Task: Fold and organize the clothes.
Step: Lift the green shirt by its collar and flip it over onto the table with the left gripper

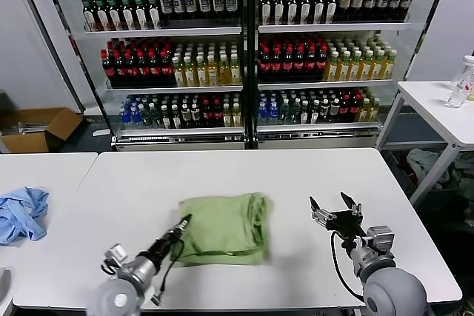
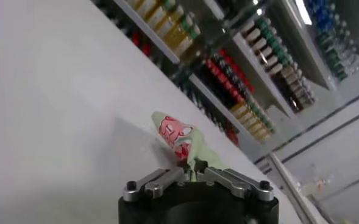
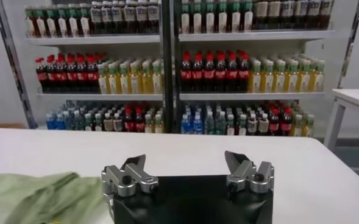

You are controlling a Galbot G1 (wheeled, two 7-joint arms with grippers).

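The shirt (image 1: 224,227) lay folded into a rough square near the front middle of the white table (image 1: 244,175), light green, with its thicker folded edge on the robot's right. The left gripper (image 1: 183,222) was at the shirt's left edge, clenched on a pinch of fabric; the left wrist view showed a raised corner of the shirt (image 2: 180,141) with a red-and-white print between the closed fingers. The right gripper (image 1: 335,207) hovered above bare table to the right of the shirt, well apart from it, fingers spread and holding nothing. A blue cloth (image 1: 21,212) lay on the neighbouring table to the left. Shelves of bottles (image 1: 244,49) stood behind.
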